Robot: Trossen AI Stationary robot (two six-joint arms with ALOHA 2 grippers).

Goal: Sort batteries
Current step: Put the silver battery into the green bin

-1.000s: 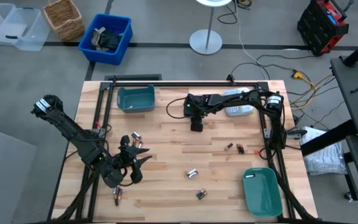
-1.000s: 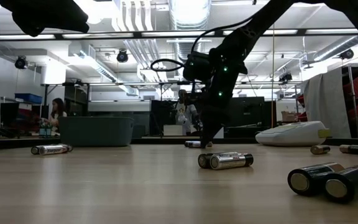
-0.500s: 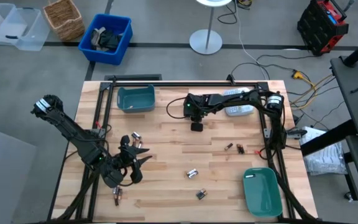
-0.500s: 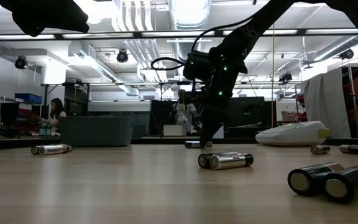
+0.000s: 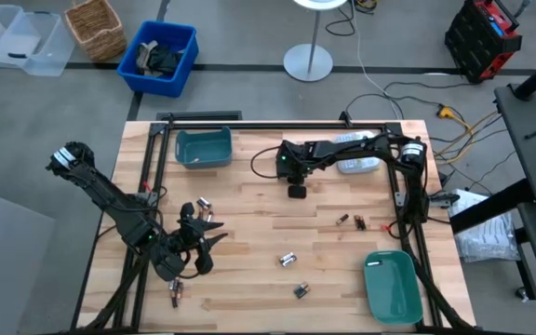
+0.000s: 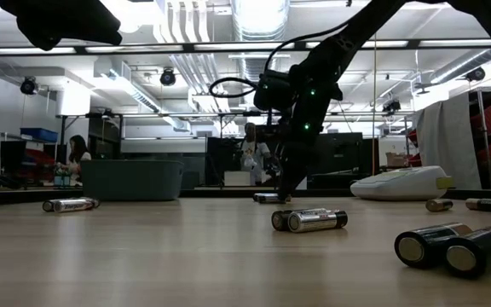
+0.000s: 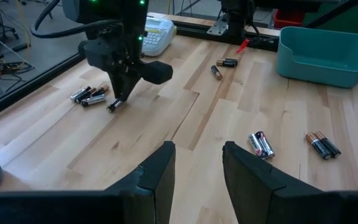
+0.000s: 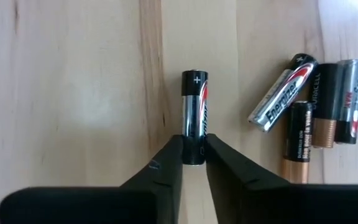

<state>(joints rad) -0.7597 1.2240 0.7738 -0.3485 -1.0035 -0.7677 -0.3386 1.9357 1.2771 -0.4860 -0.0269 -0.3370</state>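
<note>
1. Near the surface's far middle, the right claw pinches a black battery by one end.
2. Squeeze firmly before lifting; neighbouring batteries lie just beside.
3. Left claw hovers released, near the left edge.

high: desk seen straight down | low: level across desk | wrists: close, forward | shared: desk top
</note>
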